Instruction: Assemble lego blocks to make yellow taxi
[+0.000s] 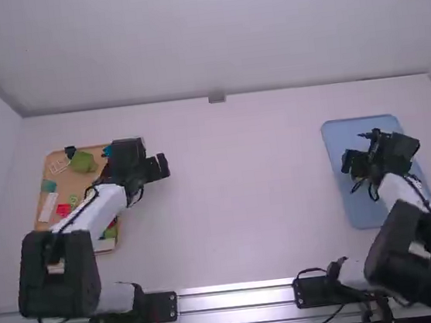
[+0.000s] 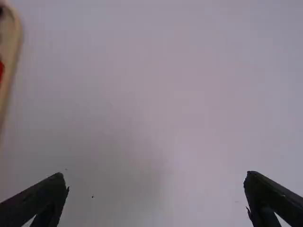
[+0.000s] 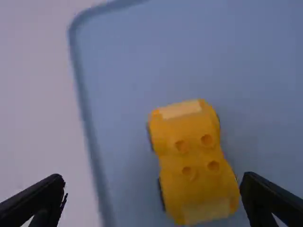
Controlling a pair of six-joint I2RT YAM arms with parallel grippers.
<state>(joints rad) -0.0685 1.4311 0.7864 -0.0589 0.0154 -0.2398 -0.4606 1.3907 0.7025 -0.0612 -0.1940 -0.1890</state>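
1. Your main risk is in the blue tray (image 1: 351,208), at the right of the high view. The right gripper (image 3: 152,177) is spread apart with nothing between its fingers. The yellow car (image 3: 194,161) lies in that tray, nearer one finger than the other; lowering without centring could clip it or push it askew.
2. If you press a part onto its roof off-line, the car could slide or a joint could loosen.
3. Your left gripper (image 2: 156,176) is also parted and holding nothing, above the white table. Its arm crosses the wooden tray (image 1: 66,184), at the high view's left; a low swing could scatter blocks.
4. That wooden tray holds a green block (image 1: 83,162), a white block (image 1: 48,206), a red piece (image 1: 64,210) and a teal piece (image 1: 48,186), among others.
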